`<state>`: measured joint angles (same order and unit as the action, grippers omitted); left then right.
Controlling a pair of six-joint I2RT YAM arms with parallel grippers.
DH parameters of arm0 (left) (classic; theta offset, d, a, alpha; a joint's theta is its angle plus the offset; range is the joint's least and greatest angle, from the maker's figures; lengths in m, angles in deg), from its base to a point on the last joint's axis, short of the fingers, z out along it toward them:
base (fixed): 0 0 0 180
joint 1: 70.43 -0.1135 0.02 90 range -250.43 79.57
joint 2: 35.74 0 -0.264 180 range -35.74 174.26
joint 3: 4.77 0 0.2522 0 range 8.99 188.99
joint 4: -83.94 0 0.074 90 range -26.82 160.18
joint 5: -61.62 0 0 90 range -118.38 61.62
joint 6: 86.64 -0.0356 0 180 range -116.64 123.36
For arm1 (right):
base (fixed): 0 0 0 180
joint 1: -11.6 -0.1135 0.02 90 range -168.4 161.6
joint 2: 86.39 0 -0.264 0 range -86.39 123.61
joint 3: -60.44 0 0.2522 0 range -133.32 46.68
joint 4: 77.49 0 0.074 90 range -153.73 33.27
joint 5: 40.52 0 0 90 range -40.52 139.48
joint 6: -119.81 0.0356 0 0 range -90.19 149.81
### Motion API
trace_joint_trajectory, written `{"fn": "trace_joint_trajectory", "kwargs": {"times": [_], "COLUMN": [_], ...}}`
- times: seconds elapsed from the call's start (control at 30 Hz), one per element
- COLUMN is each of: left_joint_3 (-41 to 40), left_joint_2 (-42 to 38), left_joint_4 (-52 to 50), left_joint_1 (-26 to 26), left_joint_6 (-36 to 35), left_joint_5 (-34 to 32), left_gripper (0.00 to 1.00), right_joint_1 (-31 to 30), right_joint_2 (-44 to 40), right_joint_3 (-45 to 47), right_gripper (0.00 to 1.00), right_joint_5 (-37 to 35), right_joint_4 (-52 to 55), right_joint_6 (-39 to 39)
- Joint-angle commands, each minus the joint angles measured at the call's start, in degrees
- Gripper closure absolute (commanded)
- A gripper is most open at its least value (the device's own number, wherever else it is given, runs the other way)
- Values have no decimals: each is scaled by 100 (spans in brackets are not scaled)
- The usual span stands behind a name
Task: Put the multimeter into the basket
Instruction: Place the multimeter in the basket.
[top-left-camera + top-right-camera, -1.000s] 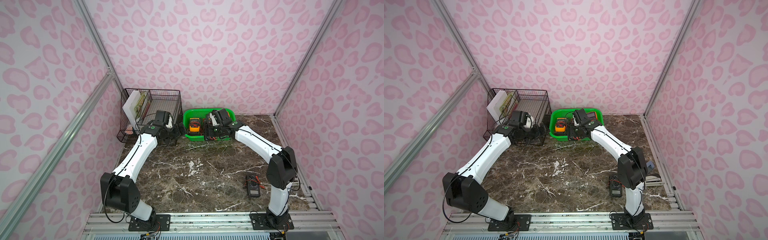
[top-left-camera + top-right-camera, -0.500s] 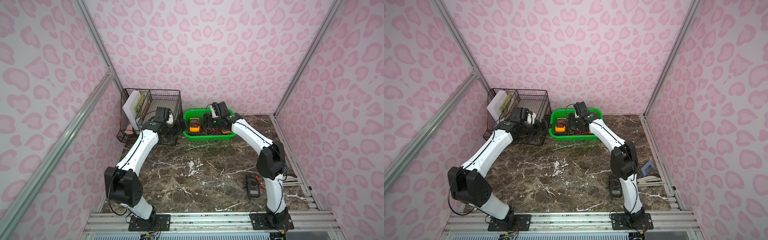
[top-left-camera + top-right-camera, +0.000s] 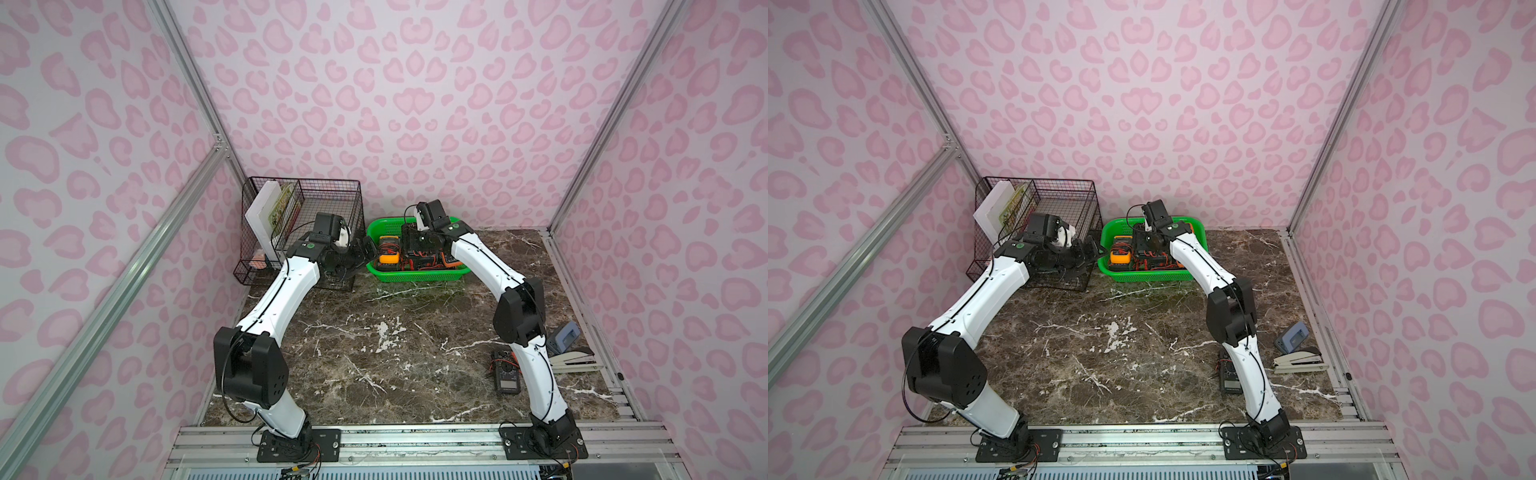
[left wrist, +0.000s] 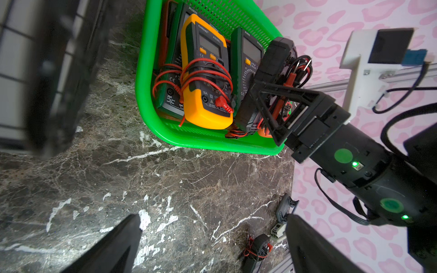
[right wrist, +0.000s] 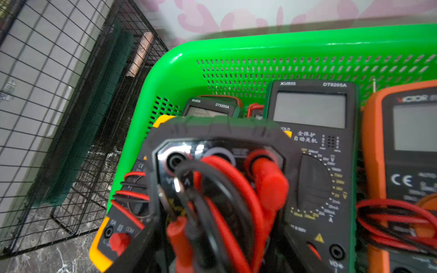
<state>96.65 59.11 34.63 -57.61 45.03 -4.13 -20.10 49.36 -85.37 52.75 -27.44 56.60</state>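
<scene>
Hanging clamped in the right gripper (image 4: 264,94) above the meters (image 4: 205,78) filling the basket (image 4: 142,78), the multimeter (image 4: 272,63) could have landed crooked or snagged its loose leads (image 4: 300,71), while the left gripper (image 3: 362,259) stood open.

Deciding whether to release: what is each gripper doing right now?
Left gripper: open, empty.
Right gripper: shut on a black multimeter over the green basket.

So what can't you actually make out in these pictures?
Right claw: in the right wrist view the held black multimeter fills the foreground, blurred, hiding its fingers and the basket floor beneath.
Spare multimeter: in a top view the right arm covers part of it; its face is too small to read.
Left claw: in the left wrist view its fingers are cut off by the picture's edge.
</scene>
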Motion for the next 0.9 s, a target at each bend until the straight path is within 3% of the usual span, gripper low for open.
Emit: {"fn": "trace_joint_trajectory", "kwargs": {"times": [0.0, 0.27, 0.47, 0.87], "left_joint_3": [50, 58, 74, 59], "left_joint_2": [41, 79, 124, 105], "left_joint_4": [120, 135, 154, 145], "left_joint_1": [0, -2, 1, -5], "left_joint_6": [-12, -10, -17, -84], "left_joint_5": [86, 132, 168, 216], "left_gripper": [1, 1, 1, 1], "right_joint_1": [-1, 5, 2, 9], "right_joint_2": [40, 171, 224, 53], "right_joint_3": [-66, -67, -67, -67], "right_gripper": [44, 39, 16, 11], "right_joint_5": [-106, -151, -164, -124], "right_joint_4": [98, 177, 251, 270], "right_joint_6": [-33, -42, -7, 47]}}
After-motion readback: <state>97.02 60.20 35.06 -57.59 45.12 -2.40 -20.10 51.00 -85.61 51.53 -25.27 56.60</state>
